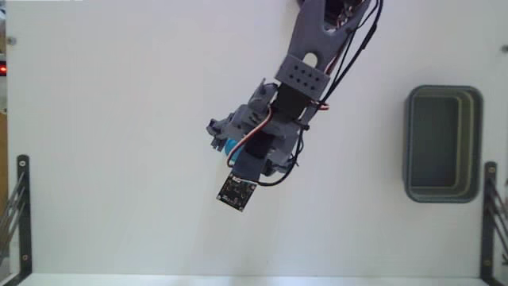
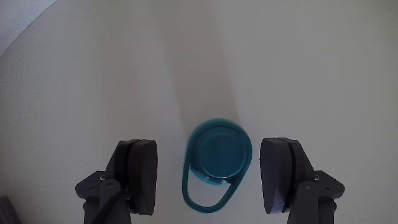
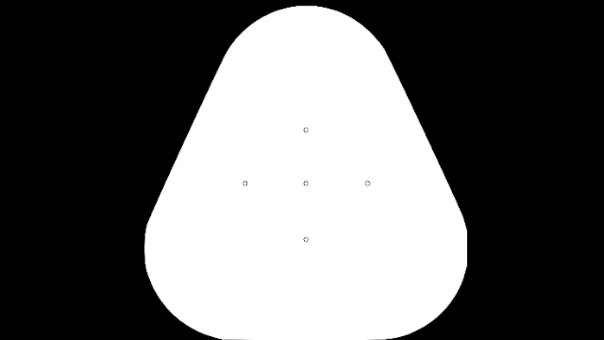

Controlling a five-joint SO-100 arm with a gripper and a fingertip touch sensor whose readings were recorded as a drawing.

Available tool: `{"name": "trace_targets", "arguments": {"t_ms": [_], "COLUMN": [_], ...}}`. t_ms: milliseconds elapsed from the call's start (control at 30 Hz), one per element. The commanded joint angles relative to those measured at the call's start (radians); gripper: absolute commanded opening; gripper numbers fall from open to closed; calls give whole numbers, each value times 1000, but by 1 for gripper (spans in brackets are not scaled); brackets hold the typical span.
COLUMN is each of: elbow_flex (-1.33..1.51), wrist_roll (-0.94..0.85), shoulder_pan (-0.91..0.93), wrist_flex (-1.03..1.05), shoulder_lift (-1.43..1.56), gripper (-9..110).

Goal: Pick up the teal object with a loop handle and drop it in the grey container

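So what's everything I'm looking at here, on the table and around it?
teal object with a loop handle: one, teal-blue, on the table between the open fingers in the wrist view; mostly hidden under the arm in the fixed view
grey container: one, grey-blue with a darker inside, at the right of the fixed view, apart from the arm
table: one, white
black brackets: two, at the lower left and lower right table edges
arm: one, grey with black parts and wires, reaching from the top
gripper: one, dark fingers, open around the teal object

A white table [image 1: 119,119] carries the teal object [image 2: 219,149] and grey container [image 1: 443,189].
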Motion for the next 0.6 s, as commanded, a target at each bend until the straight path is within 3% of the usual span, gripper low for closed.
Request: {"name": "trace_targets", "arguments": {"t_ms": [0, 567], "elbow_flex": [-27, 31], "wrist_roll": [5, 5], "shoulder_pan": [14, 14], "wrist_flex": [-19, -75], "shoulder_lift": [27, 30], "gripper": [110, 110]}}
